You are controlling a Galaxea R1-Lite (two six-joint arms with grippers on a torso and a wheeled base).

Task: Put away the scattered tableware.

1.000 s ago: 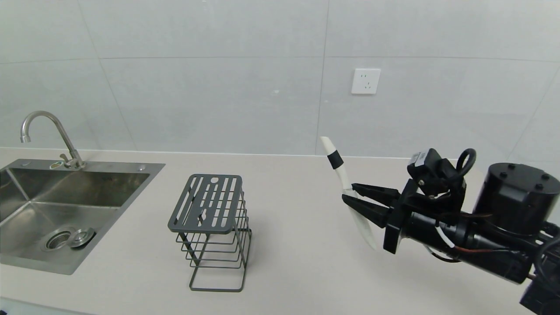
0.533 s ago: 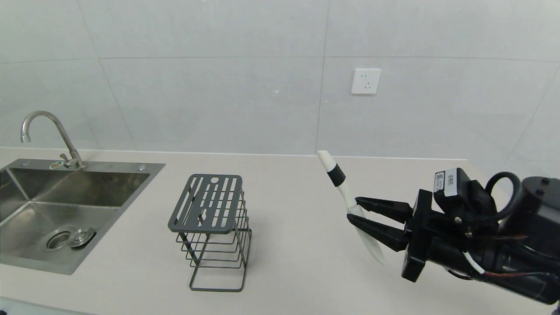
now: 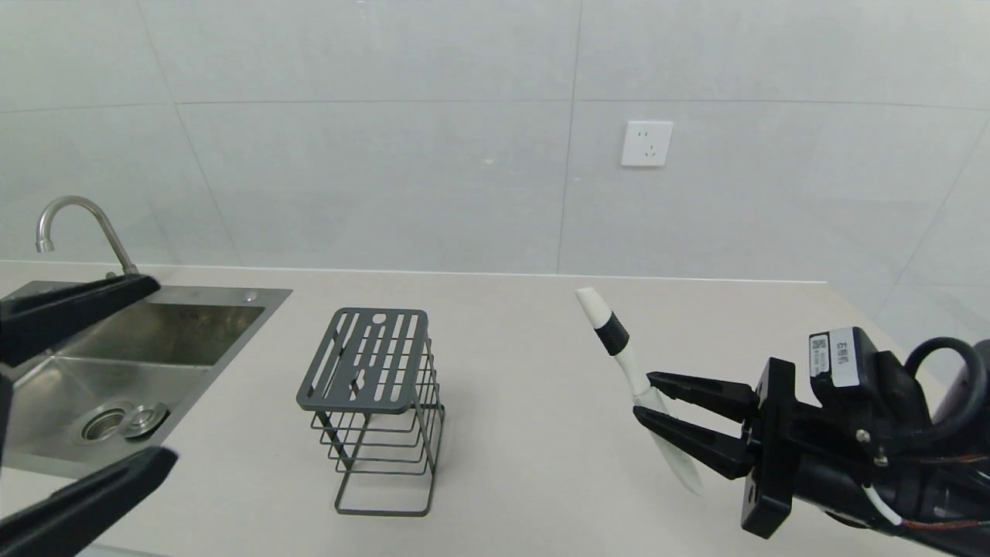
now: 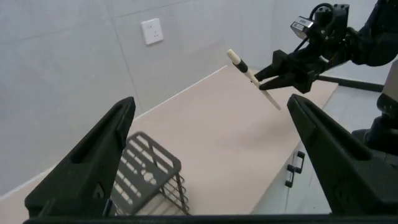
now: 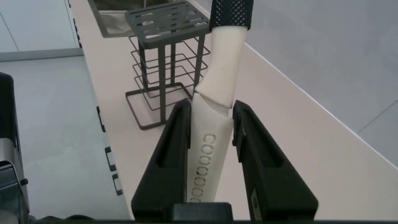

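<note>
White knife with a black band round its handle [image 3: 628,363] is the tableware in play. It is clamped in the right claw [image 3: 646,395] above the right part of the pale beige desk [image 3: 526,449], well apart from everything else. By size, the desk runs the width of the scene, and a stainless steel sink [image 3: 209,292] with a curved faucet [image 3: 75,200] is set into it at far left. A dark grey wire rack with a slotted top plate [image 3: 363,360] stands on the desk near the middle. The left claw [image 3: 158,370], jaws wide apart and holding nothing, hangs at near left over the sink's edge. The right claw's jaws pinch the knife where handle meets blade, with the handle tilted up and to the left and the blade down and to the right. The step looks to be handing it over to the open left claw. To put it in the rack well after that, I would turn the knife upright first, line the blade along one long slot, then lower it straight, since a tilted blade would likely catch the plate and tip the light rack. In the right wrist view the jaws cover the blade's lower part. Its edge direction is hard to tell, and the sink's left part is cut off.
</note>
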